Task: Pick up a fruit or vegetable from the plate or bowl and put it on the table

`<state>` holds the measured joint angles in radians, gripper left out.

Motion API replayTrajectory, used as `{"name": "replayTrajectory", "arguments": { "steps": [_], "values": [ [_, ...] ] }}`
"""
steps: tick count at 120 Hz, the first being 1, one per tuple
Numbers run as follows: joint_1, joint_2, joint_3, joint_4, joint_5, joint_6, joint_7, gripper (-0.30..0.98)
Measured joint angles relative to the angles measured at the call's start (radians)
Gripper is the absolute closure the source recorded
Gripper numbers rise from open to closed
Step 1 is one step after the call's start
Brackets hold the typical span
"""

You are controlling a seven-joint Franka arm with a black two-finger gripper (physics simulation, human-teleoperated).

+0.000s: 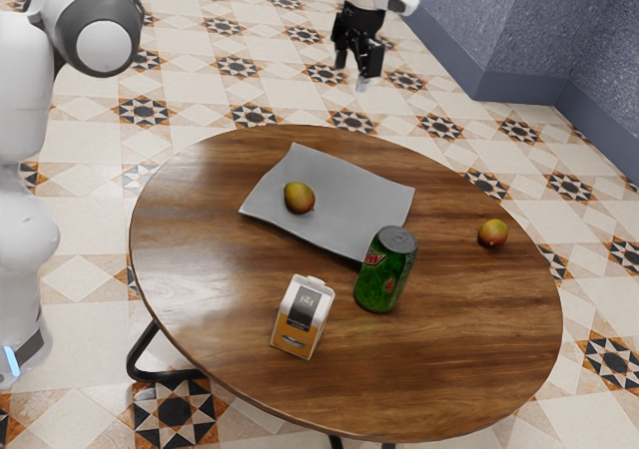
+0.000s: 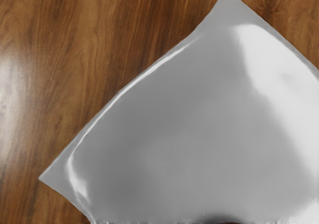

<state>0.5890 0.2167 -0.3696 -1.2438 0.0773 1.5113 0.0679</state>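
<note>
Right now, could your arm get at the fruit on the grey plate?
Likely yes: the fruit lies uncovered on the plate, and the green can and the carton stand clear of it.

Support: round wooden table (image 1: 200, 279), brown, streaked grain, glossy; dark bent leg (image 1: 165, 375) visible beneath its rim. Directly on it, as I observe: (1) grey four-cornered plate (image 1: 354, 210), edges curved, bright reflections on its surface in the wrist view; (2) green can (image 1: 383, 281), upright, just beside the plate, contact between them unclear; (3) white-and-orange carton (image 1: 302, 319), upright, near the can, apart from it; (4) yellow-red round fruit (image 1: 492, 232), toward the exterior view's right, well apart from the carton.
</note>
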Motion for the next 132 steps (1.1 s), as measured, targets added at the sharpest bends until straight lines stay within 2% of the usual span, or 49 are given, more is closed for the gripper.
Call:
{"name": "replayTrajectory", "arguments": {
  "steps": [22,41,70,90,121,132],
  "values": [
    [0.002,0.016,-0.011,0.005,0.001,0.0,0.083,0.0],
    [-0.001,0.038,-0.127,0.011,-0.005,0.021,0.384,0.0],
    [-0.007,0.056,-0.202,0.042,-0.028,-0.016,0.744,0.0],
    [-0.037,0.146,-0.209,0.045,-0.032,-0.004,0.91,0.0],
    [-0.056,0.146,-0.203,0.021,0.017,-0.011,1.073,0.0],
    [-0.042,0.094,-0.184,-0.064,0.021,-0.015,1.112,0.0]
  ]
}}
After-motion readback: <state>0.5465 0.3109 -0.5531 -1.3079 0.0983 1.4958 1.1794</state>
